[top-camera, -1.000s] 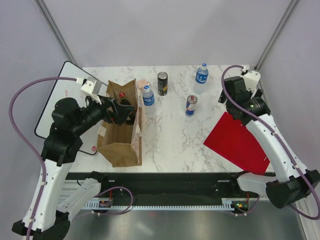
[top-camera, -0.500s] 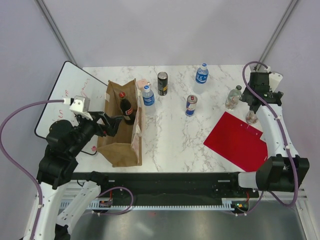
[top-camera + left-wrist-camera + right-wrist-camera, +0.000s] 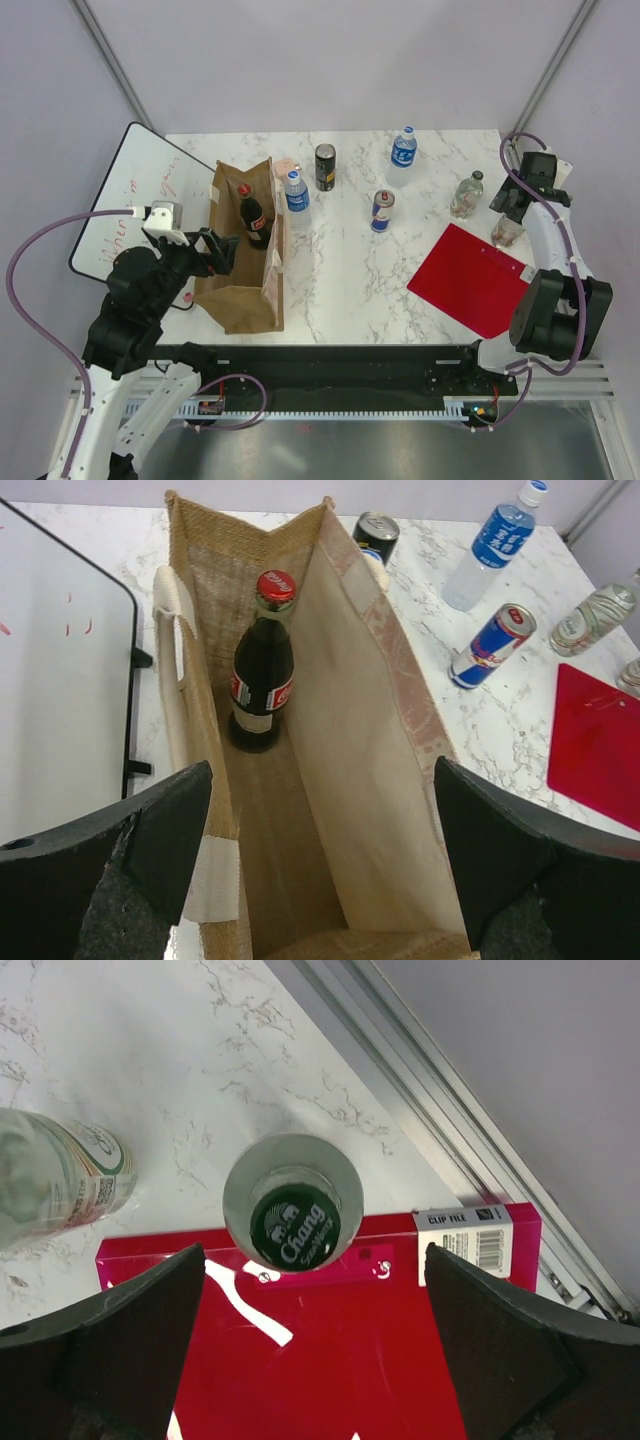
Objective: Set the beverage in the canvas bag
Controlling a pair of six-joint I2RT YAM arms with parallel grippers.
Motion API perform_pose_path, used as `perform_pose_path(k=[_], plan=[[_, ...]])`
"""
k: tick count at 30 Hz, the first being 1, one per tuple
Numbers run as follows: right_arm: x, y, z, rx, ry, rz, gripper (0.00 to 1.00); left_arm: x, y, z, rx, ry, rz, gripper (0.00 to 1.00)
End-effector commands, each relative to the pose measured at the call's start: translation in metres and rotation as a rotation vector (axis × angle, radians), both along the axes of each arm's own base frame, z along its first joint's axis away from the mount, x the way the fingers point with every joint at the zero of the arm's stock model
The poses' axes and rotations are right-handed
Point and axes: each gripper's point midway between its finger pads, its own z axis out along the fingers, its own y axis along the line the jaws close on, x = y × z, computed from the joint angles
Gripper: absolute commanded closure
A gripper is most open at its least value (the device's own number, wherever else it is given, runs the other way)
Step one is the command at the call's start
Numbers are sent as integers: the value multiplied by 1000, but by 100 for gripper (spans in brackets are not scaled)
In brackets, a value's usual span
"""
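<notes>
Evidently the cola bottle (image 3: 262, 670) stands upright inside the canvas bag (image 3: 238, 300) at 9 o'clock on the table (image 3: 340, 280), so the left gripper (image 3: 320, 865) hangs open at its mouth (holding nothing); the right gripper (image 3: 315, 1295), jaws wide, hovers over a clear bottle (image 3: 295, 1218) at 3 o'clock, likely the next pick.

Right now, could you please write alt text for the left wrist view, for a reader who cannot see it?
A dark glass cola bottle with a red cap stands upright inside the open tan canvas bag, near its far end. The left pincer is open, its black fingers framing the bag's near end.
</notes>
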Motion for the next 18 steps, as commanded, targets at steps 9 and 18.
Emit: perform_pose_path(k=[9, 18], plan=[[44, -4, -31, -6, -111, 111, 3, 6, 11, 11, -52, -77, 83, 2], [41, -14, -43, -76, -123, 106, 5, 1, 10, 23, -53, -109, 71, 3]])
